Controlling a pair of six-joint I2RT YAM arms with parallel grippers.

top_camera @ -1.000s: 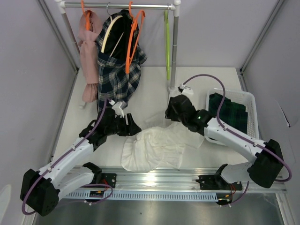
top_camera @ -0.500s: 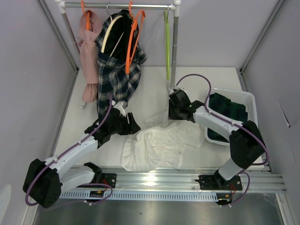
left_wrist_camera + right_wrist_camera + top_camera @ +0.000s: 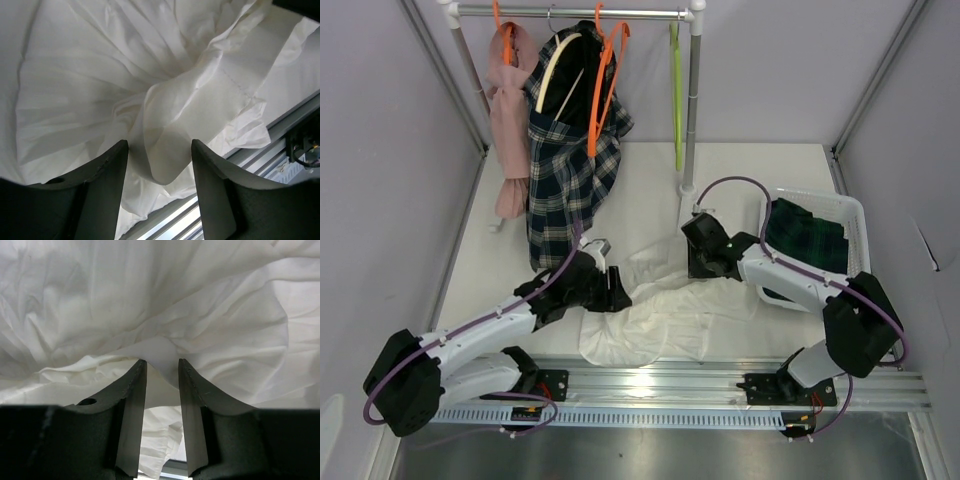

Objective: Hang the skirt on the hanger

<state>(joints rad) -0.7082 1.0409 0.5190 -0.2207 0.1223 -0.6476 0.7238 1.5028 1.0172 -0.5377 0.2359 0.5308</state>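
- Top external view: the skirt point(image 3: 807, 237) lies spread on the table at the front middle, and both grippers are at it.
- The hanger point(image 3: 676, 100) hangs from the rail point(image 3: 570, 12) at 12 o'clock.
- The right gripper point(image 3: 706, 264) is the nearer one. The skirt lies right under it and the hanger near its 12 o'clock.
- Its jaws stand narrow, with a ridge of the white skirt point(image 3: 200, 300) at the tips; whether the ridge is pinched cannot be told.
- The left gripper point(image 3: 159, 145) is spread wide astride a fold of that garment, well apart from the basket.
- The pickup likely falls to both arms, right where they are.
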